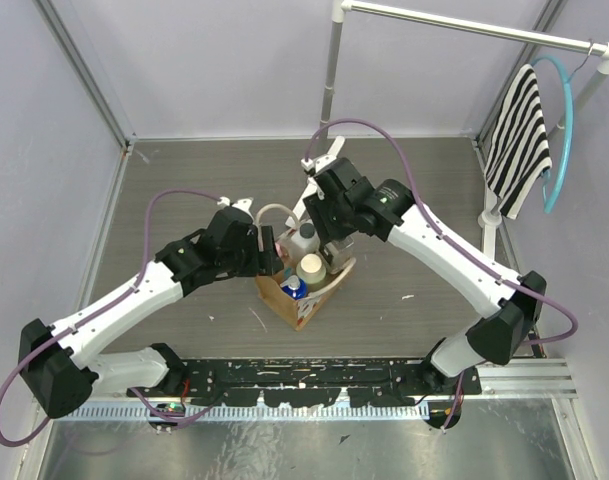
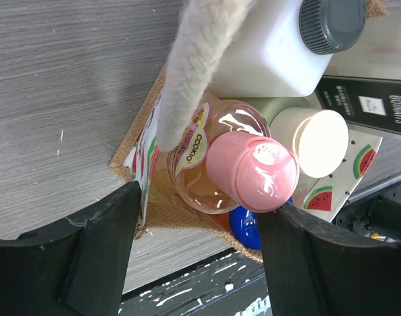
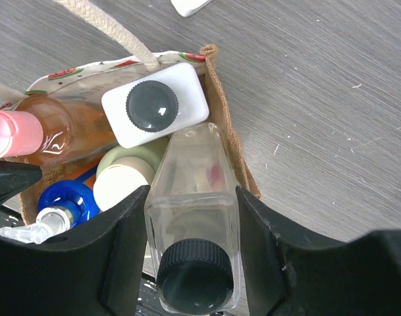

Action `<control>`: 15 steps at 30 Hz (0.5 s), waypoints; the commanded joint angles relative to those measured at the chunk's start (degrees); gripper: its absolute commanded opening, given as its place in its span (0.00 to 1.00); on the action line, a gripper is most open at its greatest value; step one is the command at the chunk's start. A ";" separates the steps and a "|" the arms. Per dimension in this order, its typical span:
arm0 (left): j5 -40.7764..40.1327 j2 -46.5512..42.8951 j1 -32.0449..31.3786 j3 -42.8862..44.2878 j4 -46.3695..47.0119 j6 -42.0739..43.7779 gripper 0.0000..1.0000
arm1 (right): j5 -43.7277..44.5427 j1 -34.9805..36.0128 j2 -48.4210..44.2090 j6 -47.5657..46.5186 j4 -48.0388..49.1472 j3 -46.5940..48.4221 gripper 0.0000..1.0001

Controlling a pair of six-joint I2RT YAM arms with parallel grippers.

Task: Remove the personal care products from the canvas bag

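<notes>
The left gripper [image 2: 205,201] hangs over the left side of the canvas bag [image 1: 302,300] with its jaws wide. Between its fingers [image 2: 88,257] stands the peach-orange bottle [image 2: 200,151] with its pink cap [image 2: 253,171]. The right finger sits just beside the cap and the left finger is well apart from the bottle, so nothing is clasped. A cream rope handle [image 2: 200,66] crosses in front of the bottle, ahead of the fingertips. Inside the bag, the blue bottle [image 2: 243,227] lies under the pink cap. The cream bottle [image 2: 315,141] with its beige cap is just past the right finger, and the white squarish bottle [image 2: 266,52] is further ahead. The right gripper [image 3: 192,191] is at the bag's right side, drawn narrow onto the clear bottle [image 3: 190,171]. Both fingers press its flat sides, its dark cap is nearest the wrist, and its far end reaches into the bag's mouth beside the white bottle. Well to the right of this pincer, a striped cloth [image 1: 517,140] hangs on a hanger.
</notes>
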 commanded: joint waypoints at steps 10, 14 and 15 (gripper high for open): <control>2.22 -2.68 -0.56 -1.19 -1.99 -0.81 0.76 | 11.07 -2.73 -4.53 0.75 -2.39 21.16 0.41; 2.32 -2.98 -0.86 -1.66 -1.99 -1.08 0.77 | 10.84 -7.54 -1.36 -0.41 -6.09 28.19 0.41; 2.46 -3.03 -0.88 -1.81 -1.97 -1.10 0.77 | 10.80 -8.83 -0.77 -0.69 -6.56 29.38 0.40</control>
